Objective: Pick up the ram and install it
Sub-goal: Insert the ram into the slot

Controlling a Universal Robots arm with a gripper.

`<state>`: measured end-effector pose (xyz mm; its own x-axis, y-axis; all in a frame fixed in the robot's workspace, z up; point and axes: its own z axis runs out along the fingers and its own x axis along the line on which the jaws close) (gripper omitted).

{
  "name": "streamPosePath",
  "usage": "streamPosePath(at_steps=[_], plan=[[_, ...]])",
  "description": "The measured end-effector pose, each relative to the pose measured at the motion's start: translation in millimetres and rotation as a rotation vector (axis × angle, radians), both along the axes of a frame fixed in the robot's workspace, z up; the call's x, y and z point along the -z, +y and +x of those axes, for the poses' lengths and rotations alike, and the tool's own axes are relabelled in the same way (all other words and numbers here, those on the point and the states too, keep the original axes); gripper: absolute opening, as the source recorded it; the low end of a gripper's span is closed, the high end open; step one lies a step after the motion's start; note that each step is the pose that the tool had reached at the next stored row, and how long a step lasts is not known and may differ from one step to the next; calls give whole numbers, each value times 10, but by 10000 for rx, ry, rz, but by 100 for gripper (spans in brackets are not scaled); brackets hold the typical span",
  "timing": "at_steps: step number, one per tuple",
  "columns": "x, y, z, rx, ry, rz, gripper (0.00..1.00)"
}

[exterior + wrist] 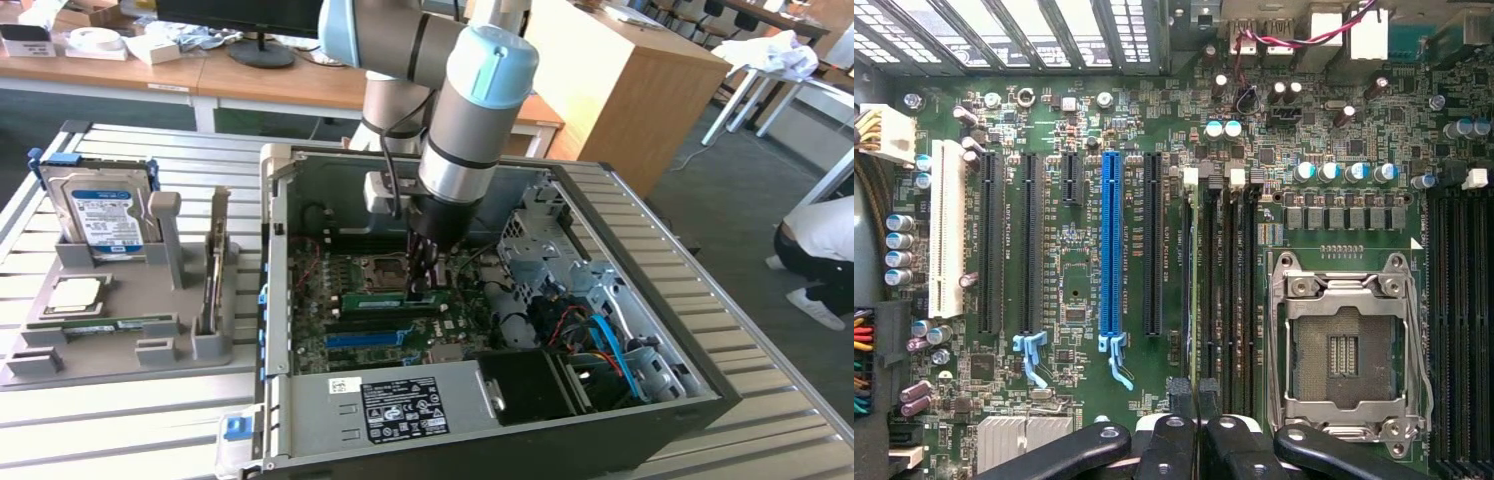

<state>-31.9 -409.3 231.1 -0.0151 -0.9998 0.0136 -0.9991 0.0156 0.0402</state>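
The ram [387, 297] is a thin green stick standing on edge over the memory slots of the motherboard, beside the empty processor socket [378, 268]. My gripper [424, 285] reaches straight down into the open computer case [667, 330], shut on the ram's end nearer the exterior view's right. In the wrist view the ram [1194, 280] shows edge-on, lined up with the slot furthest from the socket [1349, 350]. Black fingertips [1180, 395] pinch it from both sides, with the gripper [1194, 392] towards one end of it. I cannot tell if the ram is fully seated.
A grey parts tray [120, 355] at the exterior view's left holds a blue-labelled hard drive [100, 210], a silver processor [74, 295] and another green stick [107, 325]. Blue and black expansion slots [1112, 250] and cables [607, 340] surround the work spot. A person [821, 240] crouches at far right.
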Motion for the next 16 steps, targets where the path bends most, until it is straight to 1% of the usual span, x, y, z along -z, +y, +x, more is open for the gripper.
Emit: streamPosePath(at_steps=[16], plan=[[13, 0, 0, -4, 0, 0, 12]])
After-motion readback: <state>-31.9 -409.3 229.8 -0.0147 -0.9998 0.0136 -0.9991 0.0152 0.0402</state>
